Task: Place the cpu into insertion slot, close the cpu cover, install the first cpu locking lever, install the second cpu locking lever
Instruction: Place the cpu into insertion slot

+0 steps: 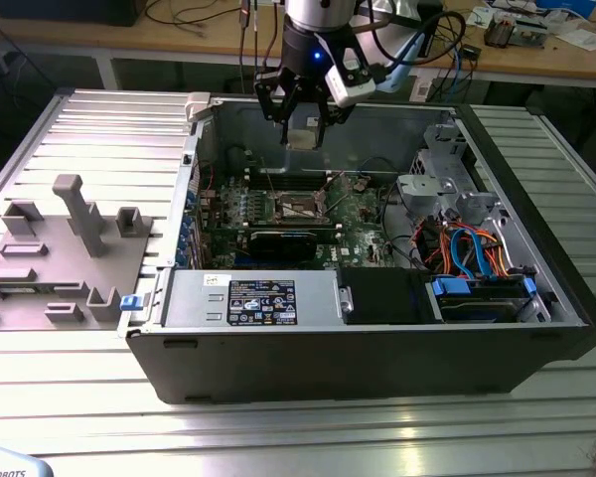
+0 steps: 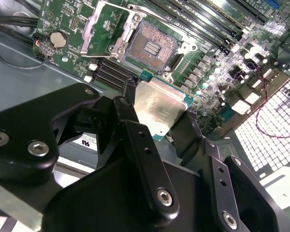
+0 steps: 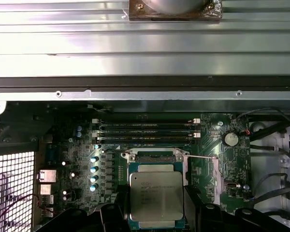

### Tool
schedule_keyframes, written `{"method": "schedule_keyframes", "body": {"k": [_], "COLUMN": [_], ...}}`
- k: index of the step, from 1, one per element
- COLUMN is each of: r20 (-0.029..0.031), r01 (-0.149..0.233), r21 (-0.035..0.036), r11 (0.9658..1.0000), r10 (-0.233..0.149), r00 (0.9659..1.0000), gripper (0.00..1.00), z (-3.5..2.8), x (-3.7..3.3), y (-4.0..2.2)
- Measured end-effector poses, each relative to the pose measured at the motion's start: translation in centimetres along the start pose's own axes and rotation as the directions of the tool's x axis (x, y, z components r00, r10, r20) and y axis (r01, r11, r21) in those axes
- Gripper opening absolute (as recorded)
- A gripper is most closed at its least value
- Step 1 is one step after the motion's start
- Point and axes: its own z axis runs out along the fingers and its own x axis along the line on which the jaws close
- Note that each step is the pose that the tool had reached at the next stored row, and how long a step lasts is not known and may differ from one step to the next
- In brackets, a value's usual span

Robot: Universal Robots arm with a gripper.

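Observation:
My gripper (image 1: pixel 303 127) hangs over the open computer case, shut on the cpu (image 1: pixel 303 136), a flat square chip with a dull silver top. In both wrist views the black fingers (image 2: pixel 131 104) clamp the cpu (image 2: pixel 159 108) (image 3: pixel 156 195) by two opposite edges. The insertion slot (image 2: pixel 152 48) lies open on the green circuit board (image 1: pixel 363 214), below the chip and apart from it. The cpu cover (image 2: pixel 97 26) is folded back beside the slot. A thin wire locking lever (image 3: pixel 203 158) stands raised next to the socket. In the exterior view the slot (image 1: pixel 303 207) sits below the gripper.
The case's upright rear wall (image 1: pixel 377 124) is close behind the gripper. A power supply box (image 1: pixel 248 298) fills the front; a drive bay with blue and orange cables (image 1: pixel 477 248) lies at the exterior view's right. Long memory slots (image 3: pixel 145 130) border the socket. A grey fixture (image 1: pixel 60 248) sits outside.

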Motion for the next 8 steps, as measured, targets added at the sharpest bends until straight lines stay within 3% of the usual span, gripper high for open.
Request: {"method": "schedule_keyframes", "body": {"k": [8], "r20": [0.0], "r01": [0.0], "r21": [0.0], "r11": [1.0], "r10": [0.0], "r00": [1.0], "gripper": [0.54], "z": [0.16], "x": [0.0], "y": [-0.01]}}
